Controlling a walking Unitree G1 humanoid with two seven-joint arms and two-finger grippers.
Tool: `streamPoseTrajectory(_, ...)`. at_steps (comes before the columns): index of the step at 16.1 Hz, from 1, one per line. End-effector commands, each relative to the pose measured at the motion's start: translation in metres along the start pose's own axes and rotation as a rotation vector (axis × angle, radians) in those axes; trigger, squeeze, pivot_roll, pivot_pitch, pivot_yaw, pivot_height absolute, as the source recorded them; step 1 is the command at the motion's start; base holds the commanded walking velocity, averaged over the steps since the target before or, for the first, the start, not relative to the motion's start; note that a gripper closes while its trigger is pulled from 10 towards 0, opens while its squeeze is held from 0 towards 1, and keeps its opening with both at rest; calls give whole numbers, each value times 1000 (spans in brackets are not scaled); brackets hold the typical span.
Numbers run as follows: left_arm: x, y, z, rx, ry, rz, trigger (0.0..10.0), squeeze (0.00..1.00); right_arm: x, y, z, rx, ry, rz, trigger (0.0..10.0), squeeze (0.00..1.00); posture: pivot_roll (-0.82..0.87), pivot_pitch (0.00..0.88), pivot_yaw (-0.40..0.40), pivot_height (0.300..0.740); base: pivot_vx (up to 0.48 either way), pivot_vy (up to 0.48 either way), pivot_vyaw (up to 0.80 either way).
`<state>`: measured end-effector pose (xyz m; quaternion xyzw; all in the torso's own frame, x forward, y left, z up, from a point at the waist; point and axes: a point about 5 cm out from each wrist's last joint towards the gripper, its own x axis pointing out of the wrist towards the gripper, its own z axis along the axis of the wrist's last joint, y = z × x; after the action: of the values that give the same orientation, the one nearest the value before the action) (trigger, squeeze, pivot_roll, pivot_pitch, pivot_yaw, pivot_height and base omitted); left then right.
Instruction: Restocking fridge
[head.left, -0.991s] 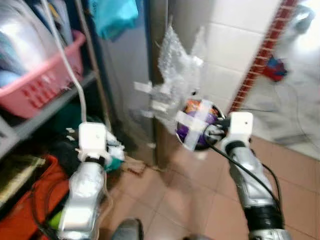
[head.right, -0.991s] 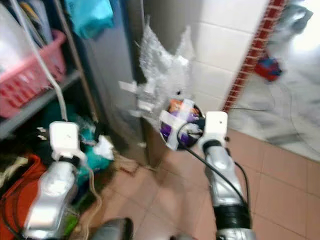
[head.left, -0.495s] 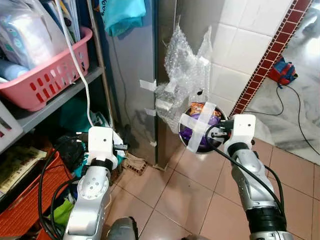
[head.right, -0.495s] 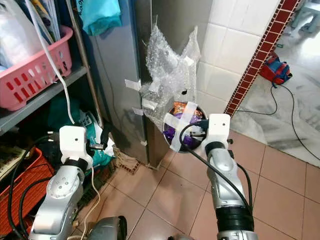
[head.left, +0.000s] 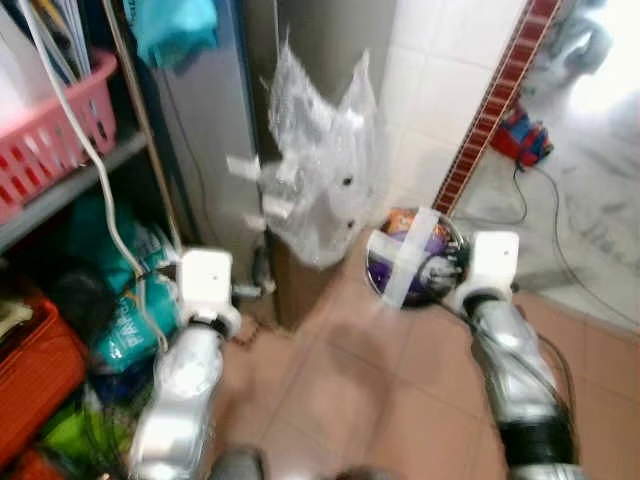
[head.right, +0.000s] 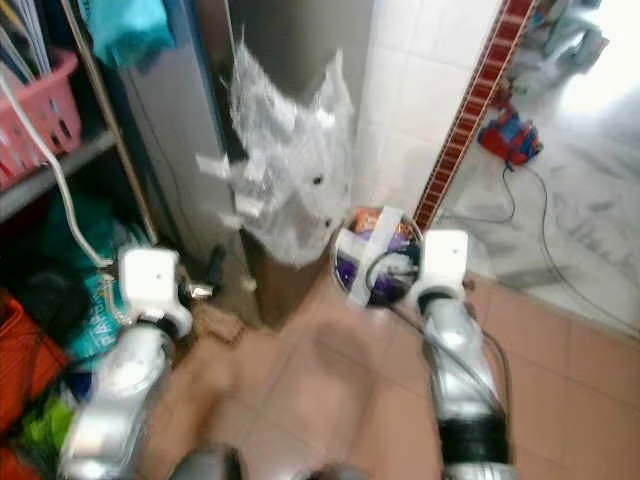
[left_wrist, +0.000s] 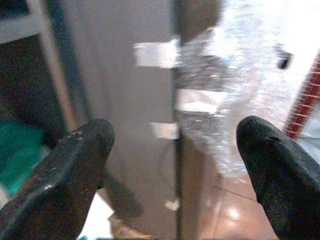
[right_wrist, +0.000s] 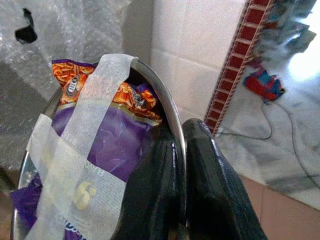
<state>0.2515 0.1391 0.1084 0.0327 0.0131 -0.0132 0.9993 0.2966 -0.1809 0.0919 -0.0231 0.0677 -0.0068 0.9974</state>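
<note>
Both eye views are blurred. The bowl (right_wrist: 165, 120) is cut off at the right wrist view's edge.

Both arms forward; left hand (left_wrist: 172, 165) spread wide, right hand (right_wrist: 181, 165) pinched together.

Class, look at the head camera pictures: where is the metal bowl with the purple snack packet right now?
The metal bowl is held up on the robot's right by the right gripper, pinched at its rim, above the tiled floor, just right of the bubble wrap taped to the fridge.
</note>
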Motion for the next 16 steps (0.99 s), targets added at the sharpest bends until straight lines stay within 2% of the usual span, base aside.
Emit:
streamPoseTrajectory(1, 0, 0, 1, -9, -11, -1, 10000, 0, 2, 2, 7, -2, -33, 6, 10000, 0, 76, 38, -50, 740, 0, 0, 0)
streamPoseTrajectory(6, -1, 1, 1, -17, -23, -13, 10000, 0, 0, 2, 5, 20, -29, -2, 10000, 0, 75, 36, -48, 740, 0, 0, 0)
streamPoseTrajectory(16, -1, 3, 1, -3, -20, -24, 10000, 0, 3, 5, 7, 18, -46, -5, 10000, 0, 83, 35, -35, 740, 352, 0, 0)
